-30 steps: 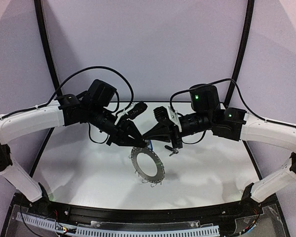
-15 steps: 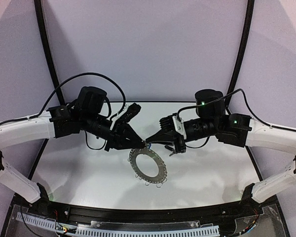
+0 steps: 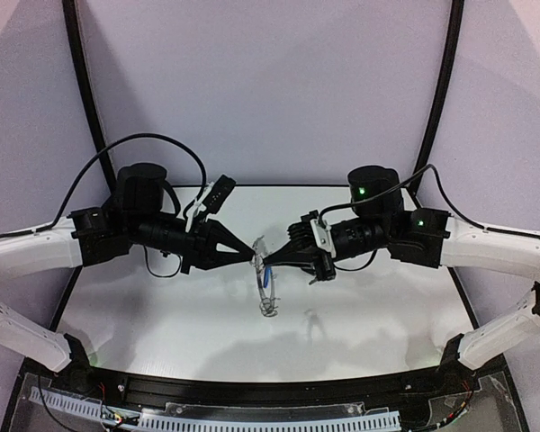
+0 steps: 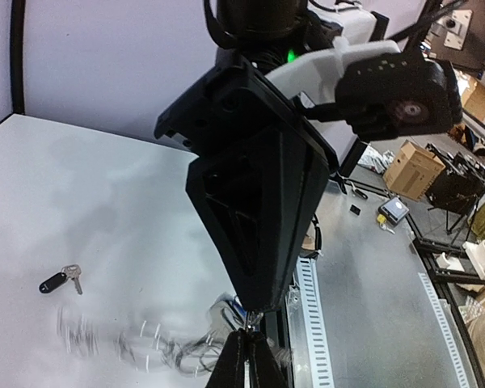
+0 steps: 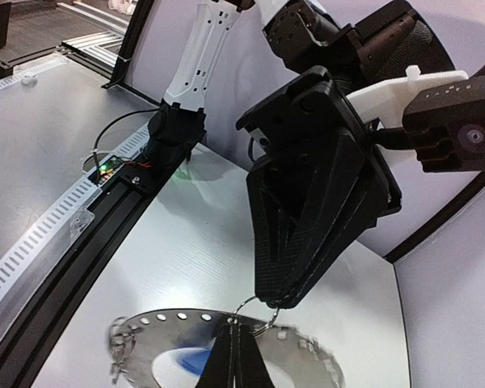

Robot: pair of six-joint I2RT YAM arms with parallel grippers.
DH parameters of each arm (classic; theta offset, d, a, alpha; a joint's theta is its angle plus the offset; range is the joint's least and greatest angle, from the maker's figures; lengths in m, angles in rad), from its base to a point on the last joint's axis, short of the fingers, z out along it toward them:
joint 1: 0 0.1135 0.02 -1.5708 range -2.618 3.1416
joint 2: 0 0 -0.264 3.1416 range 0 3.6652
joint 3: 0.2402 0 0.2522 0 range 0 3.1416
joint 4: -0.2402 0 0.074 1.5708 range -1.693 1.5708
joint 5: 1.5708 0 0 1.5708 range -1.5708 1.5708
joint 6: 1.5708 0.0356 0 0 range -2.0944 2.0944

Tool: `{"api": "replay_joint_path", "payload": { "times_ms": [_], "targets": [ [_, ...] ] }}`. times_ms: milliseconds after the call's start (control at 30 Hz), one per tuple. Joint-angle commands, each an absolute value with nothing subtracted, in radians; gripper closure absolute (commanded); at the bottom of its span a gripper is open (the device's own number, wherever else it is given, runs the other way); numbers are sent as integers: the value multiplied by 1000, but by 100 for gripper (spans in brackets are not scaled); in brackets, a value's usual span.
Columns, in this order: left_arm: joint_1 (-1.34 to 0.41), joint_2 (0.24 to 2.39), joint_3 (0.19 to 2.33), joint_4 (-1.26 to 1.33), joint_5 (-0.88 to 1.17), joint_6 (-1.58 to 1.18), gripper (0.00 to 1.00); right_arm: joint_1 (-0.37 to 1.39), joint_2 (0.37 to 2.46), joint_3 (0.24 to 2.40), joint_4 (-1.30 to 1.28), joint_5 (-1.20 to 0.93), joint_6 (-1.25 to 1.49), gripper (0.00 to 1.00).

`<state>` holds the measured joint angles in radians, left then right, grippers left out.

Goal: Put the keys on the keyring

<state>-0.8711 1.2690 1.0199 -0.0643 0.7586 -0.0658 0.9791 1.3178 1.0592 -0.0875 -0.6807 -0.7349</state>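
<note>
The keyring point(image 3: 266, 290), a grey disc with wire loops on its rim, hangs edge-on above the table between both grippers. My left gripper point(image 3: 255, 256) is shut on a wire loop point(image 5: 267, 311) at the disc's rim. My right gripper point(image 3: 265, 262) is shut on the disc's rim point(image 5: 178, 323) right beside that loop, tip to tip with the left one. The blue key's head point(image 3: 269, 278) shows against the ring and through its hole point(image 5: 187, 360); how it is attached is unclear. The black-headed key point(image 4: 55, 281) lies on the table, apart from the ring.
The white table point(image 3: 387, 297) ends at a black rail with a slotted cable duct point(image 3: 252, 418) along the near edge. Black frame posts point(image 3: 83, 90) rise at the back corners. The two arms reach in from the left and right sides.
The keyring went from facing the camera to hanging edge-on in the air. The left wrist drew back outward and levelled. The left jaws closed the last bit.
</note>
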Motion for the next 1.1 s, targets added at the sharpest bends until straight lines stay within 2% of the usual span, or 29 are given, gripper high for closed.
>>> {"api": "replay_joint_path", "payload": {
  "times_ms": [0,333,533,633,667,700,867,967,1067],
  "targets": [
    [-861,1223,1020,68,725,-129,99,985,1328,999,56,-674,-666,100],
    [-861,1256,1009,73,694,-145,99,986,1317,973,208,-602,-635,100],
    [-861,1273,1025,54,650,-183,99,986,1322,1007,134,-628,-668,100],
    [-862,1267,1020,64,616,-201,99,986,1333,1031,61,-645,-675,87],
    [-861,1263,1016,72,612,-207,99,986,1335,1039,34,-648,-675,77],
    [-861,1261,1014,75,608,-209,99,986,1336,1042,18,-647,-674,72],
    [-861,1256,1010,81,598,-205,99,986,1322,1038,7,-594,-649,57],
    [-861,1258,1012,76,594,-200,99,986,1302,1028,9,-562,-642,42],
    [-862,1256,1012,70,587,-191,99,986,1275,1007,29,-532,-630,38]
  ]
}}
